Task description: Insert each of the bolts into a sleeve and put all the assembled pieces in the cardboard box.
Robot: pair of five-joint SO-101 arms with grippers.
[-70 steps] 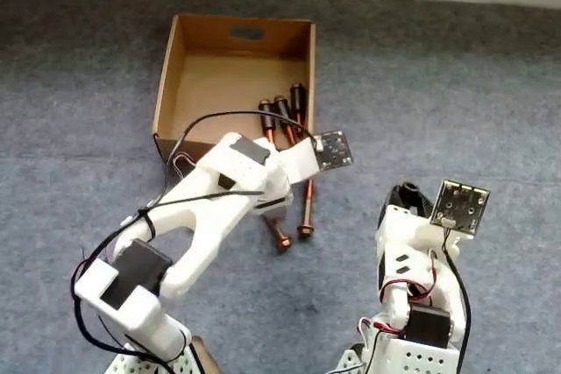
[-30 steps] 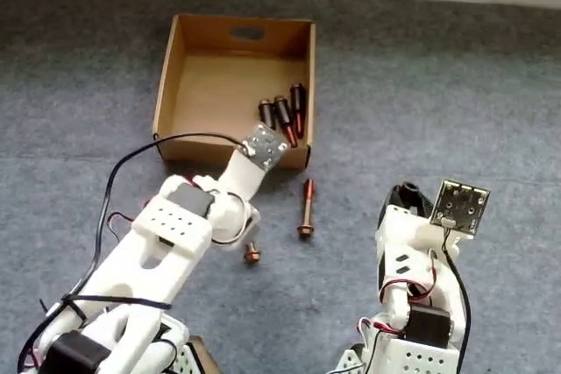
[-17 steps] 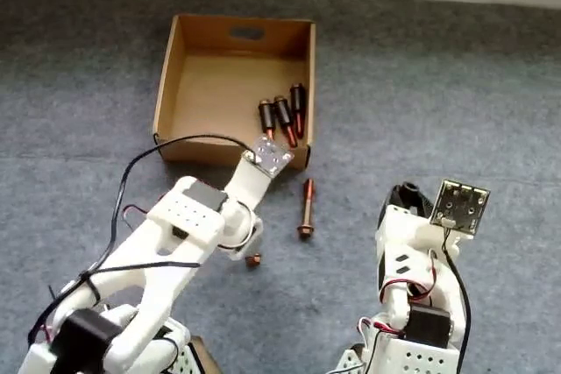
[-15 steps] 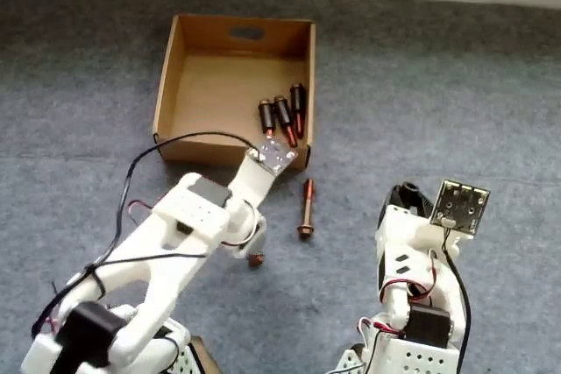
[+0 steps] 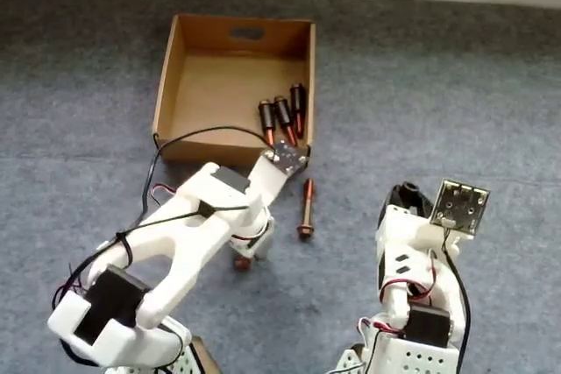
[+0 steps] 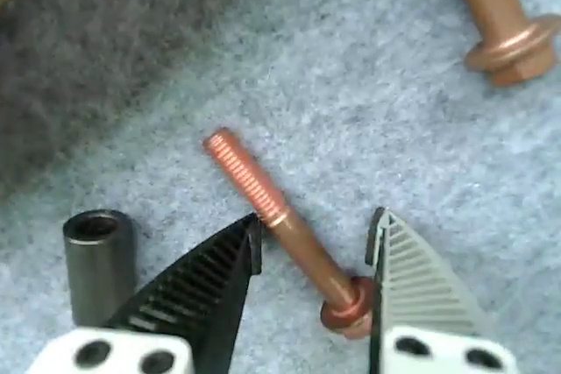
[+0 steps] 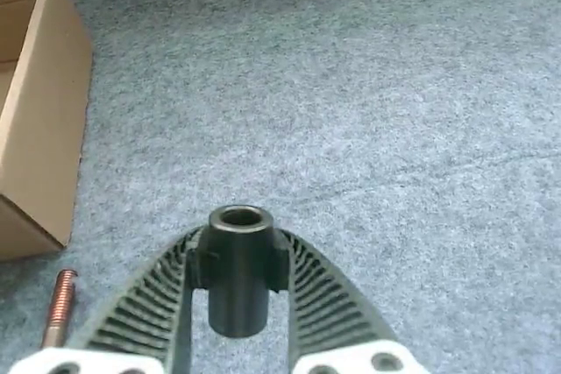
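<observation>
Nearest the bases, the right gripper [image 7: 238, 247] is clenched on a dark sleeve [image 7: 238, 291], held upright with its bore facing up, above the near right part of the carpeted table [image 5: 456, 85]. Beside it, the left gripper [image 6: 316, 221] hangs low with its fingers released, straddling a copper bolt [image 6: 289, 229] that lies flat on the carpet. The bolt's long axis runs aslant through the gap rather than square across it. Its flanged head sits close against the inner face of one finger, and its threaded end reaches out past the tips, away from the wrist. A second sleeve [image 6: 96, 260] rests just beside the other finger, outside the gap. Farther out lies another loose bolt [image 5: 306, 208], pointing toward the cardboard box [image 5: 171, 85]. The box sits toward the far edge with three assembled pieces [image 5: 282, 116] near its right wall. The left arm looks the nearer to the straddled bolt, and closing the fingers would likely catch the shank close to the head.
</observation>
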